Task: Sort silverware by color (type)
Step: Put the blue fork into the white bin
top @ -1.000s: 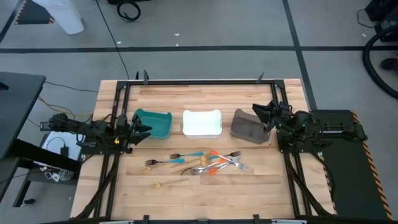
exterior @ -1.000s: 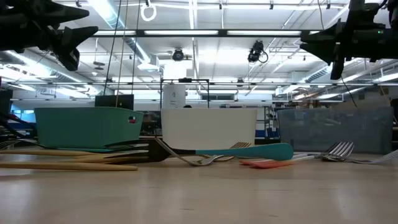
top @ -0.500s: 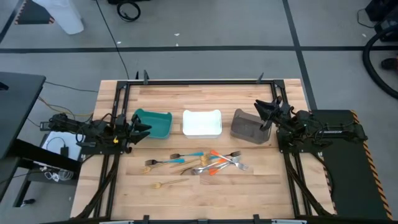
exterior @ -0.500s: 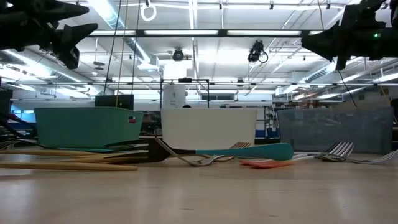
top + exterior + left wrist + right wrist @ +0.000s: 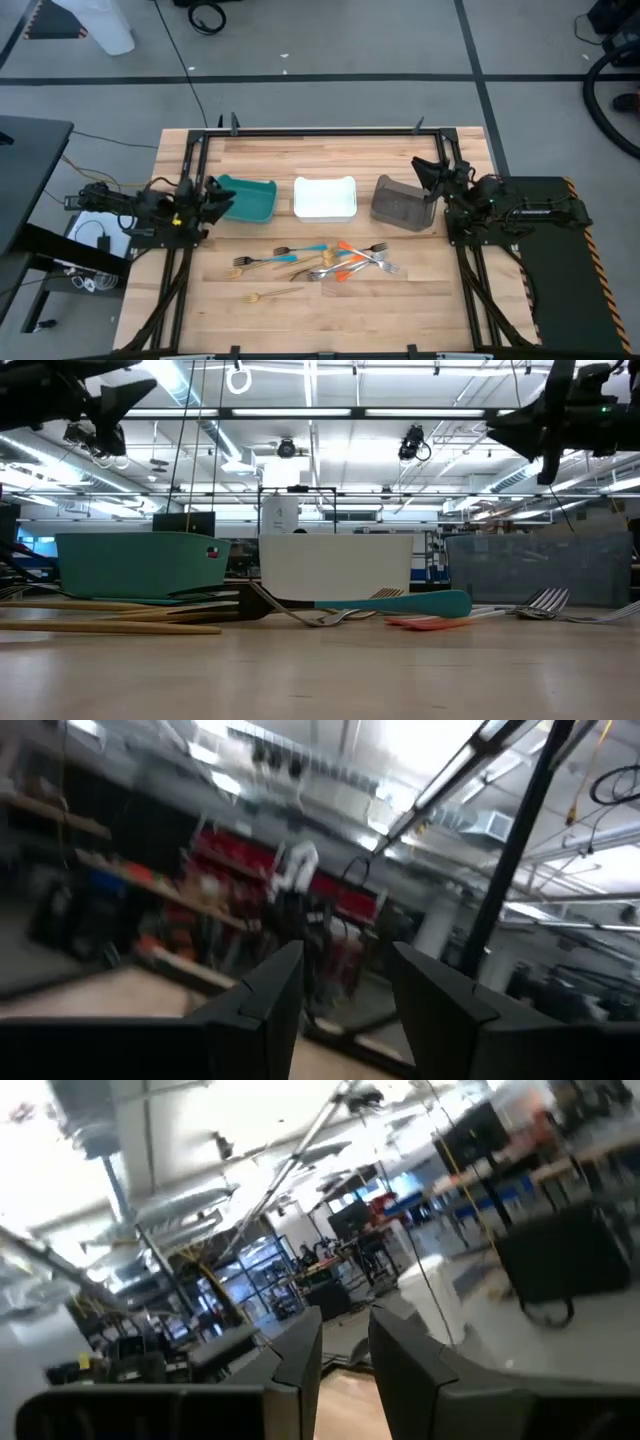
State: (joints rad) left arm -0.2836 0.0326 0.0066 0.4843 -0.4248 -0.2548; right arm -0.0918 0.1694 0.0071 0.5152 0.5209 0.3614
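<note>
both arms are lifting and pulling back toward their own table edges. a second ago the left gripper (image 5: 218, 196) sat a touch further in over the teal bin (image 5: 252, 199); now it has drawn back and tipped up, so its wrist camera looks out into the room rather than down at the wood. its fingers (image 5: 270, 990) stand apart with nothing between them. the right gripper (image 5: 428, 176) has also shifted back a little, beside the outer edge of the grey-brown bin (image 5: 400, 203), and its fingers (image 5: 300, 1348) show a narrow gap, also empty.

none of this has touched the silverware (image 5: 320, 262). the whole scatter lies on the table (image 5: 330, 150) well ahead of both sets of fingertips, on the near side of the bins: a gold fork (image 5: 262, 296) alone toward the front, a blue-handled fork (image 5: 300, 249) and a tan one crossing in the middle, orange-handled pieces (image 5: 350, 250) and plain silver forks (image 5: 378, 262) tangled nearer the right gripper. the white bin (image 5: 325, 197) and its neighbours look empty from above.

so i'd say sorting hasn't begun; the arms seem to be rising from rest. the tangle on the right side looks the awkward part, since slim pieces overlap there.
</note>
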